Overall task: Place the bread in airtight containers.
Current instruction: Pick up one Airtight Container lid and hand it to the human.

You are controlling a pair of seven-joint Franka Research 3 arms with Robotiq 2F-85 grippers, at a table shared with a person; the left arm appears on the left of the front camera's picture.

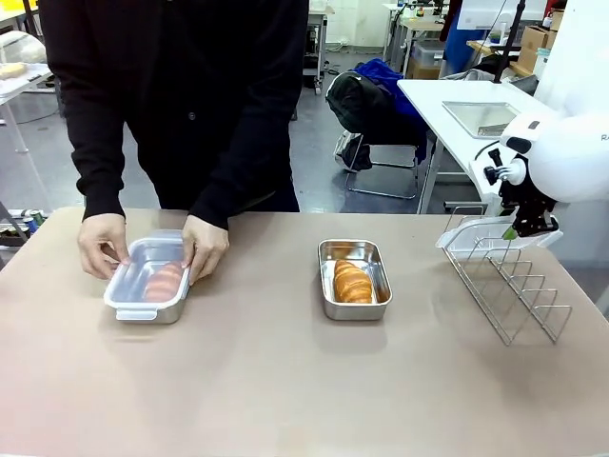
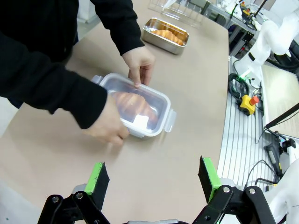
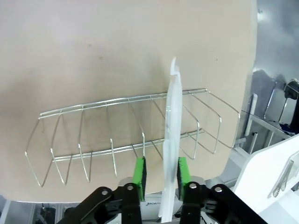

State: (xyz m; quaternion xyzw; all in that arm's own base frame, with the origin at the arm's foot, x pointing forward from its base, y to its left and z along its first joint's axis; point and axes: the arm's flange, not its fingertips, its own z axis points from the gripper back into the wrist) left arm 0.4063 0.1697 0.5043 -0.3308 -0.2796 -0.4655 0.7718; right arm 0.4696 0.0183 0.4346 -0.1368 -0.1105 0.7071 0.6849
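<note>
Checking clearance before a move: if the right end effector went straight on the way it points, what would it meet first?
Probably the wire rack directly below the right end effector, which grips the clear lid; depth is unclear.

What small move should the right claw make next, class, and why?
Probably lift the clear lid out of the wire rack and carry it toward the open tin. The right claw is shut on that lid, that tin's croissant lies uncovered, and the person's hands are at the other tin's lid.
</note>
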